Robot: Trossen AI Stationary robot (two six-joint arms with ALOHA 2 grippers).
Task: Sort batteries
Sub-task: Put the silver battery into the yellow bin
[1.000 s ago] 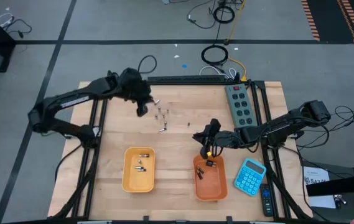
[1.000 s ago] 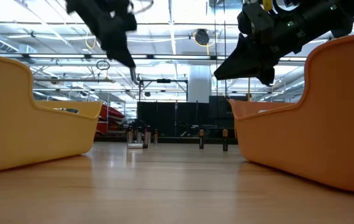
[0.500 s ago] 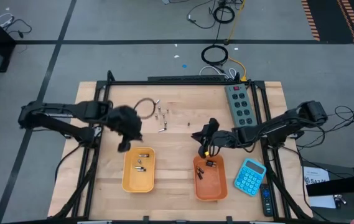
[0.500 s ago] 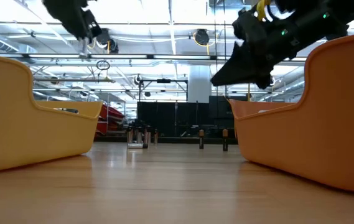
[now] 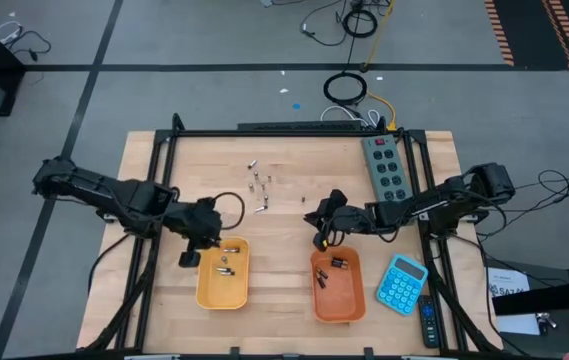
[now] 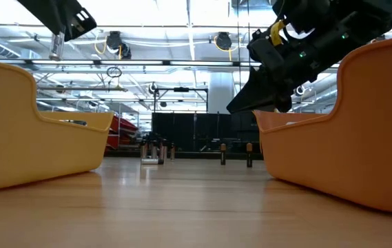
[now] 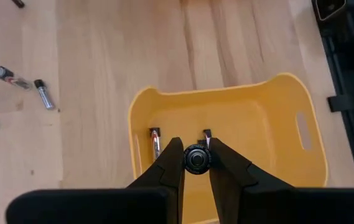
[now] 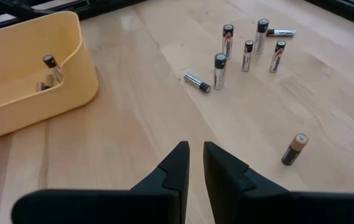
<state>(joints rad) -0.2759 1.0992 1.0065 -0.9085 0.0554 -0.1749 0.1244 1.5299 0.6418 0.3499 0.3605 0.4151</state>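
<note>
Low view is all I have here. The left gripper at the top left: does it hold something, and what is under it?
Observer: Yes. The left gripper is shut on a battery, which the left wrist view shows end-on, above the rim of the yellow tray.
Operator: Is that tray empty?
Observer: No, batteries lie in it.
Operator: Where is the right gripper?
Observer: The right gripper hangs over bare table, just behind the orange tray.
</note>
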